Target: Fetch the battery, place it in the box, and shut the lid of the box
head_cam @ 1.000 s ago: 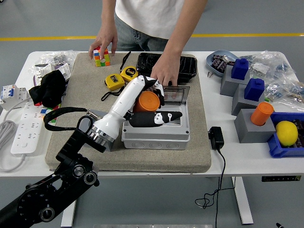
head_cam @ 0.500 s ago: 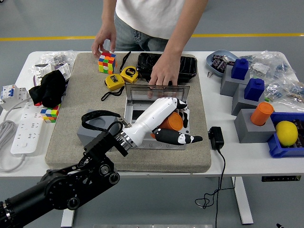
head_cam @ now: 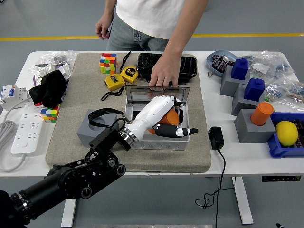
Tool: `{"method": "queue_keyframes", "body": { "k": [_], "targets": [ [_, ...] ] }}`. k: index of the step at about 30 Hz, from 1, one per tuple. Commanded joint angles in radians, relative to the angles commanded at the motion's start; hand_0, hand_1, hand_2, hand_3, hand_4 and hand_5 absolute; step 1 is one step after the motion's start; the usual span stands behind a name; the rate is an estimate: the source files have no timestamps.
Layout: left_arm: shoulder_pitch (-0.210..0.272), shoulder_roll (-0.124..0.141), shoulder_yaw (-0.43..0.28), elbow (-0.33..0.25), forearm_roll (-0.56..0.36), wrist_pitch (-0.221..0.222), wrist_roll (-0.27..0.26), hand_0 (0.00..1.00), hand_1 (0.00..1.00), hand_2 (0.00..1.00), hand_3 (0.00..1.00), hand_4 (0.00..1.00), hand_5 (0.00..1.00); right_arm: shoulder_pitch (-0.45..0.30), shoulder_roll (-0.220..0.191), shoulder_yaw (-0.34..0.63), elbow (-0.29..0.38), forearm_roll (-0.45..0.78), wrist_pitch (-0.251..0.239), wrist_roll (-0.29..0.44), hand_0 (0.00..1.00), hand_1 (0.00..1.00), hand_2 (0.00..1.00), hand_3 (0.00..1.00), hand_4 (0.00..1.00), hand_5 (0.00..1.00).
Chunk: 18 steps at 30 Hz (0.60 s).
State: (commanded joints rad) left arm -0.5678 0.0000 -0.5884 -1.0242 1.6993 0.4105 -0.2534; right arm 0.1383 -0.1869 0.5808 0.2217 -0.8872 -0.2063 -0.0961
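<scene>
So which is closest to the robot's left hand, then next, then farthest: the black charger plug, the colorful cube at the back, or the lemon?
From the left hand:
1. Black charger plug, just right of it, off the mat.
2. Colorful cube, at the back of the mat, left of centre.
3. Lemon, in the blue tray at the right edge.

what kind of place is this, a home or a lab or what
Most likely a robotics lab or test workspace. A white table holds a mix of practice props, such as a Rubik's cube and tape measures. A person stands at the far side, and a yellow floor line runs behind.
</scene>
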Motion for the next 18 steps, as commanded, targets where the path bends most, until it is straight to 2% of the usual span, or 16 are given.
{"method": "queue_keyframes", "body": {
  "k": [5,18],
  "targets": [
    [-0.008,0.0,-0.009,0.013,0.006,0.002,0.0,0.061,0.002,0.002,0.002,0.923,0.53,0.001,-0.001,-0.002,0.0,0.002,-0.001,0.0,0.746,0.688,0.703,0.734,0.998,0.998],
    [-0.046,0.0,-0.029,0.106,0.024,0.03,-0.021,0.064,0.002,0.002,0.002,0.922,0.556,0.003,-0.001,-0.005,0.001,0.003,0.001,0.0,0.746,0.688,0.703,0.735,0.998,0.998]
  ]
}}
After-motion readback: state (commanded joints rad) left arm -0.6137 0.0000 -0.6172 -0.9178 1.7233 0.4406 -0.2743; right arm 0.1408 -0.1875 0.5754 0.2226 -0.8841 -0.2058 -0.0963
